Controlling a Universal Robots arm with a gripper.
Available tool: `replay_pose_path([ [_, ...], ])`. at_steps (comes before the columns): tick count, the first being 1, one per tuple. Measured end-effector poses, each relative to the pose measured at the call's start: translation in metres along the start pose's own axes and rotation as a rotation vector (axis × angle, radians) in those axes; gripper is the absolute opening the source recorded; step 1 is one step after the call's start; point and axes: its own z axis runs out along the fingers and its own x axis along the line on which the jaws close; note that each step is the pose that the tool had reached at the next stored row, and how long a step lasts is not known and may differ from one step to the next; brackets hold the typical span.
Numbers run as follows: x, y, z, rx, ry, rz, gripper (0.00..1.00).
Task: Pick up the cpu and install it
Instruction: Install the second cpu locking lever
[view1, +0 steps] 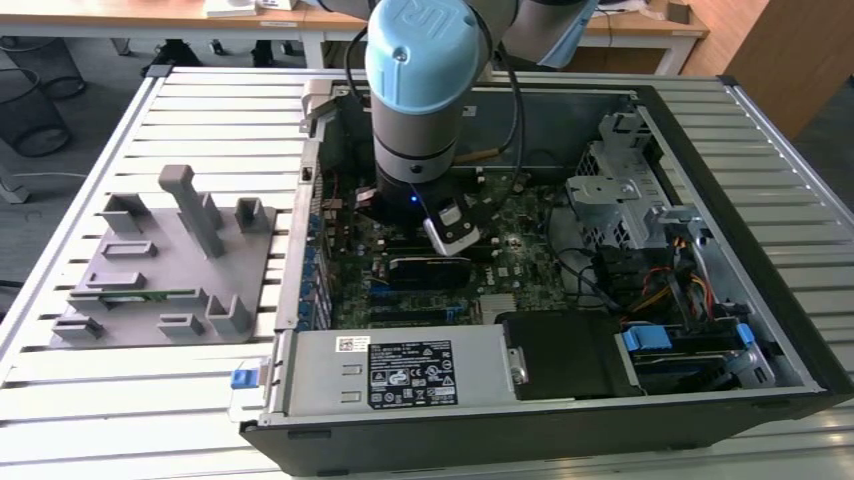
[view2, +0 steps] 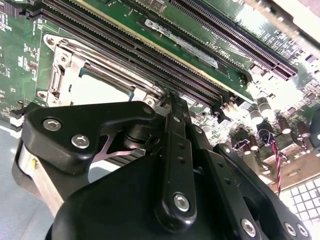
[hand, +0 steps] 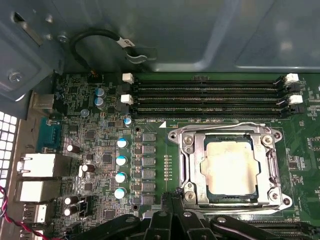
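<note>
Hovering just above the motherboard (view1: 441, 290) inside the opened computer case (view1: 747, 330), the gripper (hand: 172, 197) had its fingers (view2: 172, 107) pressed together, holding nothing. The cpu (hand: 230, 167) sat in the metal socket frame (hand: 187, 165), silver top up, just beside the fingertips. A grey tray (view1: 154, 270) lay well apart on the slatted table (view1: 134, 400).

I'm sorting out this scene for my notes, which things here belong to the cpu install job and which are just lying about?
Part of the job:
the cpu, lying in the socket
the gripper, just beside the socket

Just lying about:
grey tray blocks
memory slots
power supply
drive cage
</note>
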Motion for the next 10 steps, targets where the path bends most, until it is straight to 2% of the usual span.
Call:
replay_pose_path([
  [10, 0.0004, 0.0004, 0.0013, 0.0004, 0.0002, 0.0, 0.11],
])
